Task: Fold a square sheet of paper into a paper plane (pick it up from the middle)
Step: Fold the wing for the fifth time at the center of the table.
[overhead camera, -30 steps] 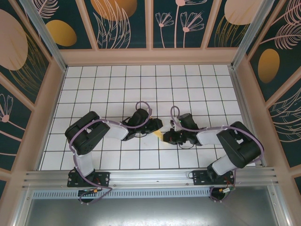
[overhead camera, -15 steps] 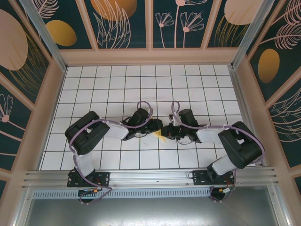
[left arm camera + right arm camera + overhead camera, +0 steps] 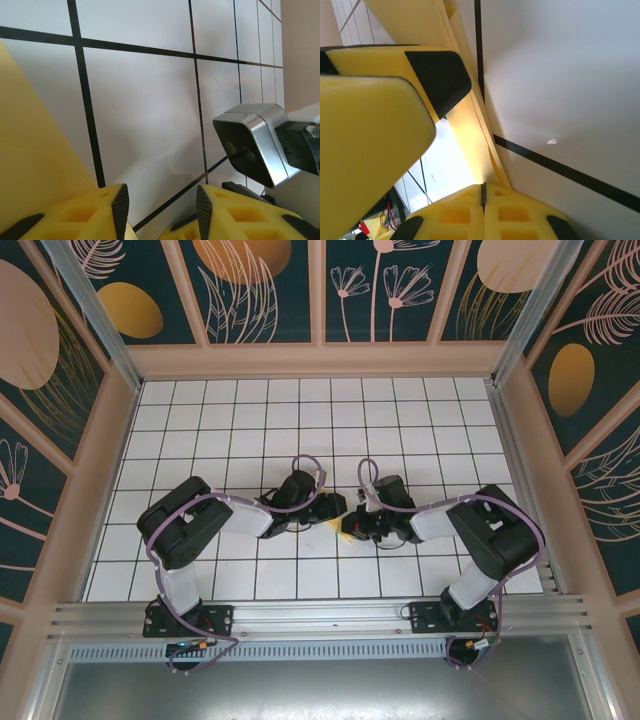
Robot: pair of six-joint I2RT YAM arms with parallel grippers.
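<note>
Paper plane (image 3: 468, 131) pinched in right hand (image 3: 483, 191).

My table (image 3: 300, 420) is a flat white top, ruled into square tiles by thin black lines. The paper plane (image 3: 335, 526) lies on it, folded yellow-orange paper with layered edges. A black line runs just beside the paper plane's edge, and the tiles next to it have a soft sheen.
</note>
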